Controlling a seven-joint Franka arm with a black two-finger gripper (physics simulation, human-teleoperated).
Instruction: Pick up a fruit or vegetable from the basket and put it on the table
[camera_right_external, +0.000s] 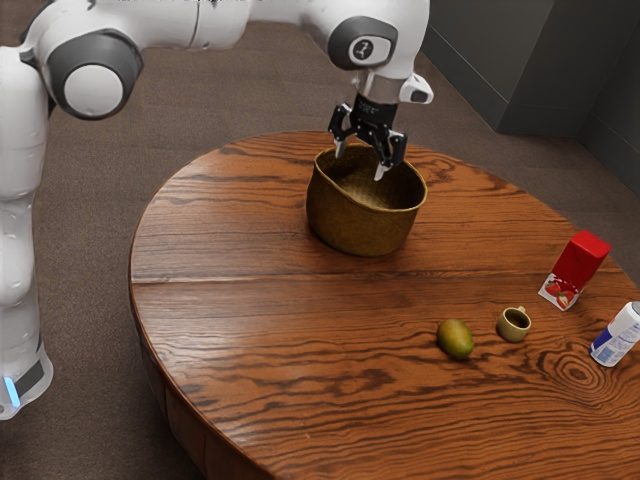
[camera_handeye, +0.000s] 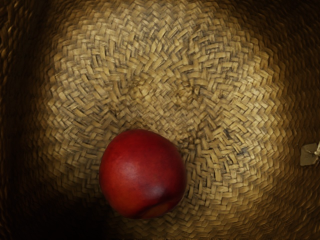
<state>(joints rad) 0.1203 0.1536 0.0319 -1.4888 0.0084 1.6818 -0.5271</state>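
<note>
Held the gripper, fingers apart, at the mouth of the basket, upper centre of the exterior view, above the red fruit on its woven floor, with the green fruit at lower right.

The arm is smooth white, with dark grey rings around its round joint caps and a small dark round marking near the wrist. A blue strip glows low down; the black claw has pale fingertips.
</note>
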